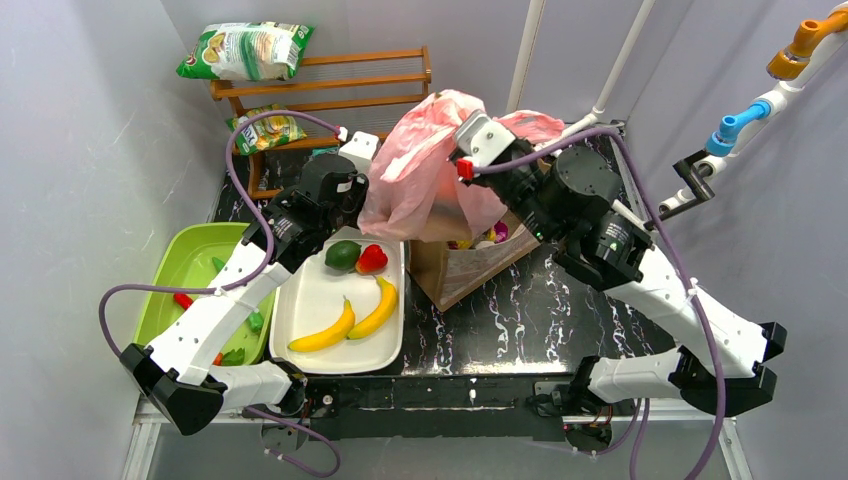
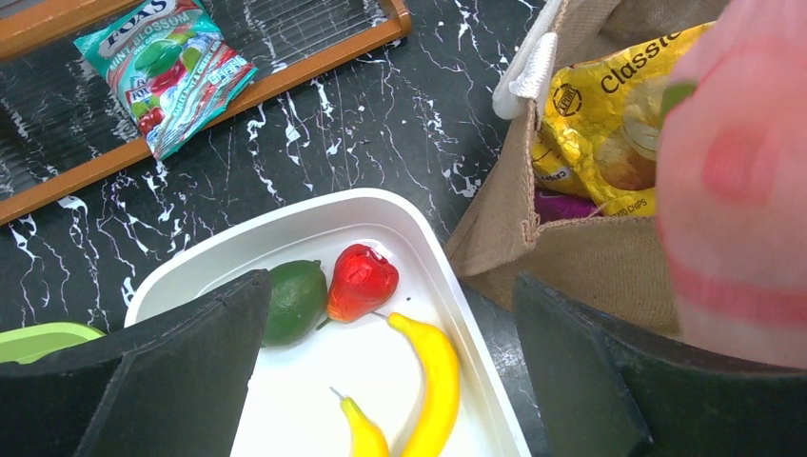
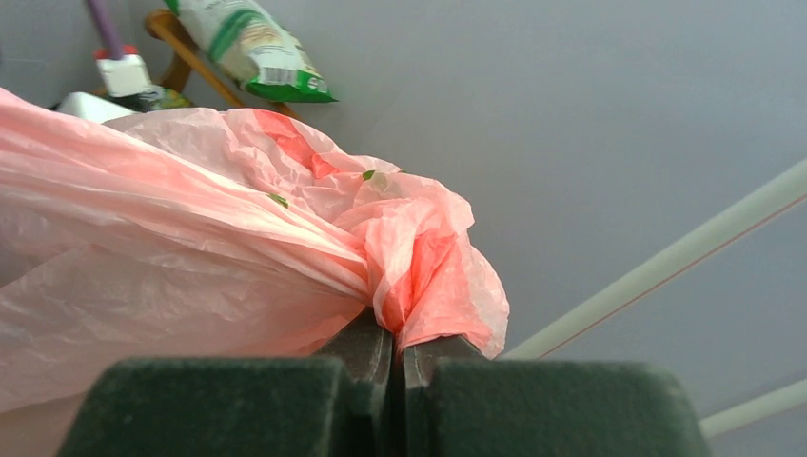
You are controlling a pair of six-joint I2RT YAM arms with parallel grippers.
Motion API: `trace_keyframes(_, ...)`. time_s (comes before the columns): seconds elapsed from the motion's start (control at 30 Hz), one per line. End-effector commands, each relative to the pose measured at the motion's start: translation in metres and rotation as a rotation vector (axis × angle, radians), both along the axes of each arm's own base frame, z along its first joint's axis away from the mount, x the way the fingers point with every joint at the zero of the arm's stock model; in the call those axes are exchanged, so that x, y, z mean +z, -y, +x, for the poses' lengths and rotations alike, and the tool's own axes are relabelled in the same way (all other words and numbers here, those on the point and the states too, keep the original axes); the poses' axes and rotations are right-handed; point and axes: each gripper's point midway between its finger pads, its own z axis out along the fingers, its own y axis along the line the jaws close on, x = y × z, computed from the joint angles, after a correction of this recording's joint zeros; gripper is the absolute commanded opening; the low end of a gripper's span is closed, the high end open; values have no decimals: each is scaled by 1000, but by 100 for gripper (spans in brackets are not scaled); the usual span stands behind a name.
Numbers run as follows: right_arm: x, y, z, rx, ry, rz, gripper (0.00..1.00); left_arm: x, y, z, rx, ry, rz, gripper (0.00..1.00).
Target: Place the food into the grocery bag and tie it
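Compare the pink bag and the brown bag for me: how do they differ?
The pink bag is thin, crinkly and see-through; the brown bag is stiff, woven-looking and opaque. The pink bag hangs lifted, bunched plastic pinched between the right fingers; the brown bag rests on the black table. The brown bag shows a yellow chips packet inside; the pink bag's contents cannot be made out. Both are close to the white tray.

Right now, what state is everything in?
pink bag: held up, bunched top pinched
right fingers: shut on pink bag
left fingers: wide open, empty
bananas: lying loose in white tray
brown bag: open, chip packet inside
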Motion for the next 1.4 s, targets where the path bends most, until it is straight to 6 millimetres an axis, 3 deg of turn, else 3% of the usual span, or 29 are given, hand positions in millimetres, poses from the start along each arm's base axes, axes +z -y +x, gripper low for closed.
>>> trace_keyframes(0.0, 50, 30, 11, -45, 109, 147, 1, 2, -8, -1, 12, 23, 18, 98)
trace_keyframes(0.33, 27, 64, 46, -109, 71, 166, 1, 0, -8, -2, 5, 12, 25, 98)
trace_keyframes(0.63, -13, 81, 81, -141, -1, 147, 1, -2, 1, 0, -5, -13, 5, 98)
trace_keyframes(0.73, -38, 94, 90, -148, -51, 147, 1, -1, 2, 2, -4, -15, 7, 98)
trace_keyframes(0.8, -58, 102, 85, -140, -98, 151, 1, 0, 0, 2, -4, -7, 16, 98)
trace_keyframes(1.0, -135, 112, 76, -141, -264, 111, 1, 2, 8, 6, -18, -7, -3, 98)
trace_keyframes(1.1, -168, 102, 68, -77, -355, 55, 1, 2, 9, 6, -19, -8, -4, 98)
trace_keyframes(1.37, -208, 68, 58, 89, -532, 81, 1, 0, 6, 5, -16, -10, 3, 98)
